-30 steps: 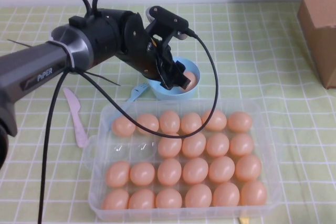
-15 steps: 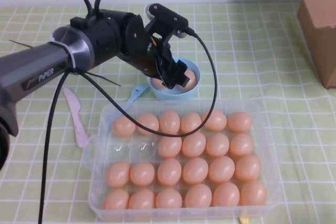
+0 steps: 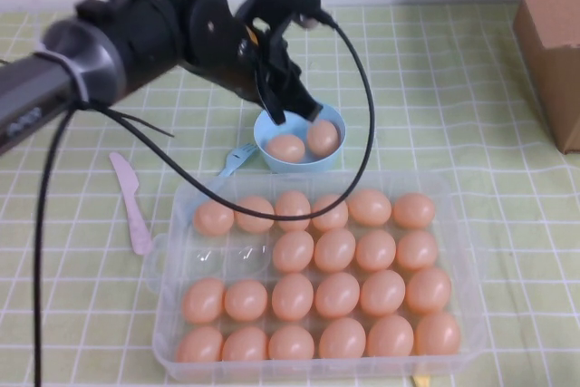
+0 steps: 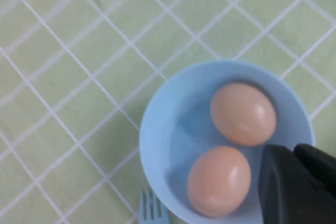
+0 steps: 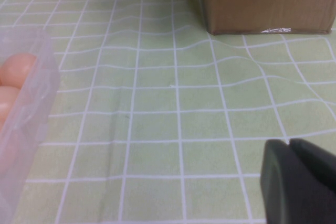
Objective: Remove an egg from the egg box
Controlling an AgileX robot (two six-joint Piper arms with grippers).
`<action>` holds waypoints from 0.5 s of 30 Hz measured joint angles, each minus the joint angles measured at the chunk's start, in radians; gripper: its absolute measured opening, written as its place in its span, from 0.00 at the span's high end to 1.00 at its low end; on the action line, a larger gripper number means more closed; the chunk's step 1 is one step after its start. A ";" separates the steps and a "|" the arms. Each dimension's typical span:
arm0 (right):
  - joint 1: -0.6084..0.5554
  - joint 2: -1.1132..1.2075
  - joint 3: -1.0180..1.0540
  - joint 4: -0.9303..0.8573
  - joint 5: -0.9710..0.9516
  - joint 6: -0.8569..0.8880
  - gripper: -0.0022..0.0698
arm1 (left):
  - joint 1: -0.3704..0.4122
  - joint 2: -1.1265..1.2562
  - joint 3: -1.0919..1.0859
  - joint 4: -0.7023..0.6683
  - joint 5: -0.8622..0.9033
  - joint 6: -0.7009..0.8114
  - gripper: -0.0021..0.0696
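Eggs, two of them, sit side by side in the small light-blue bowl point(image 3: 300, 143), and the one nearer the left gripper point(image 3: 297, 108) is the egg point(image 3: 322, 137) lifted from the tray. The gripper hangs just above the bowl's far rim, holding nothing; its fingers are pressed together. In the left wrist view the bowl point(image 4: 157, 129) fills the lower part with both eggs touching its floor, the egg point(image 4: 243, 113) lying close to its neighbour point(image 4: 219, 181).

Just in front of the bowl lies the egg box point(image 3: 163, 265), a clear plastic tray on the green checked surface point(image 3: 435, 70), packed with peach-orange eggs except for two bare cups in its second row on the robot's left. A blue plastic fork point(image 3: 235, 160) lies touching the bowl's left side, a pink plastic knife point(image 3: 131, 201) further left.

The right gripper point(image 5: 299, 179) hovers low over the surface, fingers pressed together, with the cardboard box point(image 5: 262, 1) ahead and the egg box's corner point(image 5: 26, 114) off to one side.
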 joint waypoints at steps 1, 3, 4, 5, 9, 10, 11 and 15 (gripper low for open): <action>0.000 0.000 0.000 0.000 0.000 0.000 0.99 | 0.000 -0.016 0.000 0.000 0.002 0.001 0.96; 0.000 0.000 0.000 0.000 0.000 0.000 0.99 | 0.000 -0.066 0.000 0.000 0.008 0.005 0.97; 0.000 0.000 0.000 0.000 0.000 0.000 0.99 | 0.000 -0.081 0.002 0.000 0.013 0.005 0.97; 0.000 0.000 0.000 0.000 0.000 0.000 0.99 | 0.000 -0.107 0.011 0.000 0.013 0.007 0.97; 0.000 0.000 0.000 0.000 0.000 0.000 0.99 | 0.000 -0.237 0.126 0.000 -0.031 0.007 0.97; 0.000 0.000 0.000 0.000 0.000 0.000 0.99 | 0.000 -0.276 0.163 0.000 -0.052 0.007 0.97; 0.000 0.000 0.000 0.000 0.000 0.000 0.99 | 0.000 -0.317 0.213 0.000 -0.075 0.007 0.97; 0.000 0.000 0.000 0.000 0.000 0.000 0.99 | 0.000 -0.473 0.418 -0.011 -0.157 0.007 0.97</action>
